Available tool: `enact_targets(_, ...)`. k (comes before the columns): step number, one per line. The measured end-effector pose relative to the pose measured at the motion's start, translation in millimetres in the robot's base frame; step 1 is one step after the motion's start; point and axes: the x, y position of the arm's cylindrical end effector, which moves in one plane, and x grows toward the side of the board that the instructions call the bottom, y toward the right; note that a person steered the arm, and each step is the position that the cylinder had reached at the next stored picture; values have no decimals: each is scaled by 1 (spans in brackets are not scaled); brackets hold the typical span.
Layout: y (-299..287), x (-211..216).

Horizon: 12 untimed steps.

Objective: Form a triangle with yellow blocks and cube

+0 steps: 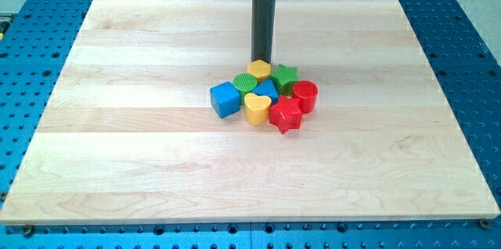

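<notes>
You see my tip (261, 59) just behind the yellow hexagon block (260, 68), toward the far edge of the worktop (117, 163); the arm carries no gripper, only this rod. The yellow heart block (256, 109) and blue cube (225, 99) sit in the same tight cluster near the centre. I think you should push slowly, so the neighbours do not follow.

blocks clustered mid-board (78, 163), my tip (261, 59) hemmed by yellow block (260, 68)
</notes>
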Motion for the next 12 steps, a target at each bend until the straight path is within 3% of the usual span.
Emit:
enact_targets(3,-1,-1)
enact_targets(4,6,-38)
enact_targets(5,111,-19)
enact_targets(6,140,86)
enact_targets(7,122,151)
enact_targets(8,69,167)
enact_targets(12,10,134)
